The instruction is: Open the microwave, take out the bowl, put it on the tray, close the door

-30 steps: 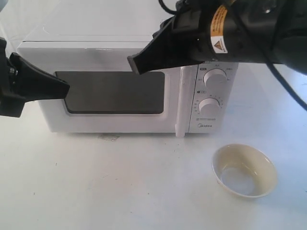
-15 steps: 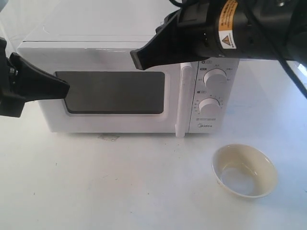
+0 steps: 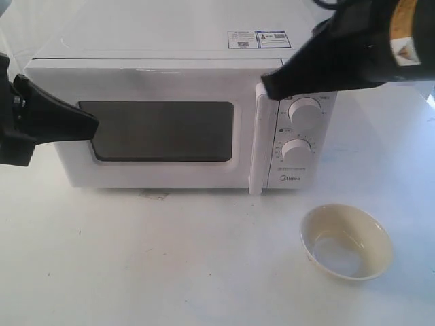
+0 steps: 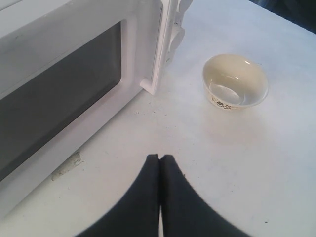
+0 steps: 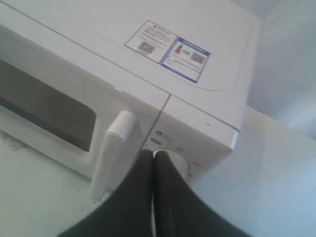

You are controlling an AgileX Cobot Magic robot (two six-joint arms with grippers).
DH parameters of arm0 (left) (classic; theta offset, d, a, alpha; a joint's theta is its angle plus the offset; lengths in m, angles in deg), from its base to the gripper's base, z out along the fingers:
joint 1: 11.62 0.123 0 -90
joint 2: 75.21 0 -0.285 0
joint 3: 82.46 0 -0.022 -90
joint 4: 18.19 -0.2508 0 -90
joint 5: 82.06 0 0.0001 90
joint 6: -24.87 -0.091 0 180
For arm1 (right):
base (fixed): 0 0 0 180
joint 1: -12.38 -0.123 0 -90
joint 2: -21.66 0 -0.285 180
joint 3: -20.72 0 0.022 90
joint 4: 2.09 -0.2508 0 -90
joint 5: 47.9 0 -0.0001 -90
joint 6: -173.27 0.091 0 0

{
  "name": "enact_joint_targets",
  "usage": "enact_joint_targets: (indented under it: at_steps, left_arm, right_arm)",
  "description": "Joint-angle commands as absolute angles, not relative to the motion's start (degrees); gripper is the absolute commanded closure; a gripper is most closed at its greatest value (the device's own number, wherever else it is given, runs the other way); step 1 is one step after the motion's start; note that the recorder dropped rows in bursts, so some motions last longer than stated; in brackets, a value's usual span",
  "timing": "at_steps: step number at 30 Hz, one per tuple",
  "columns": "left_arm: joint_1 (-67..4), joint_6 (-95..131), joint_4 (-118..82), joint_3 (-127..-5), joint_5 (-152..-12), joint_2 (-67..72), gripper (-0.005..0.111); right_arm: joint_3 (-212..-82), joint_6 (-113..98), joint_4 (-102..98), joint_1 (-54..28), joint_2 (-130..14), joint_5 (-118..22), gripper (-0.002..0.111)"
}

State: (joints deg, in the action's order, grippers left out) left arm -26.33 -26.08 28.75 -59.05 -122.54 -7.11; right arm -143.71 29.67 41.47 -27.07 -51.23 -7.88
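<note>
Exterior view, microwave door closed, bowl on table in front, left hand and right hand pinched together, empty

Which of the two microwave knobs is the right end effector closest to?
The upper knob: the right end effector sits right beside it, while the lower knob is farther down.

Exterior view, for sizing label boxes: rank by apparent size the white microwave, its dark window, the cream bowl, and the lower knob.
White boxy microwave
Dark rectangular door window
Round cream bowl, possibly flattered by nearness
Lower round white knob
</note>
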Motion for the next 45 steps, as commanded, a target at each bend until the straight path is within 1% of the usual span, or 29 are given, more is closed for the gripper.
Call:
enact_joint_targets:
  at_steps: [1,5,6,12,13,16,18,21,34,37,39,45]
  left_arm:
    - [-26.6,-25.7,29.7,-58.9,-123.6,-7.6,0.107]
    - [-26.6,-25.7,29.7,-58.9,-123.6,-7.6,0.107]
    - [-26.6,-25.7,29.7,-58.9,-123.6,-7.6,0.107]
    - [-26.6,-25.7,29.7,-58.9,-123.6,-7.6,0.107]
    - [-26.6,-25.7,29.7,-58.9,-123.6,-7.6,0.107]
    - [-26.6,-25.7,29.7,-58.9,-123.6,-7.6,0.107]
    - [-26.6,-25.7,29.7,-58.9,-123.6,-7.6,0.107]
    - [-26.6,-25.7,29.7,-58.9,-123.6,-7.6,0.107]
    - [-26.6,-25.7,29.7,-58.9,-123.6,-7.6,0.107]
    - [-26.6,-25.7,29.7,-58.9,-123.6,-7.6,0.107]
    - [-26.6,-25.7,29.7,-58.9,-123.6,-7.6,0.107]
    - [-26.6,-25.7,29.7,-58.9,-123.6,-7.6,0.107]
  right_arm:
    - [-138.6,30.0,41.3,-22.7,-42.3,-12.9,0.108]
    - [-131.7,30.0,39.7,-17.0,-33.4,-21.3,0.108]
    - [-128.2,30.0,37.8,-13.6,-28.9,-24.0,0.108]
    - [-111.9,30.0,31.1,0.4,-5.7,-24.2,0.108]
    - [-110.8,30.0,31.0,1.5,-4.1,-24.2,0.108]
    - [-106.6,29.6,30.9,8.6,2.7,-24.2,0.108]
    - [-105.2,29.3,30.9,11.3,5.6,-23.7,0.108]
    - [-103.6,29.0,31.1,11.7,8.7,-21.5,0.108]
    - [-101.6,29.4,30.7,11.7,8.8,-21.2,0.108]
    - [-100.1,28.9,27.7,11.7,9.3,-21.3,0.108]
    - [-99.4,25.0,23.6,11.7,10.0,-21.3,0.108]
    - [-96.7,2.5,9.3,11.7,12.3,-21.1,0.108]
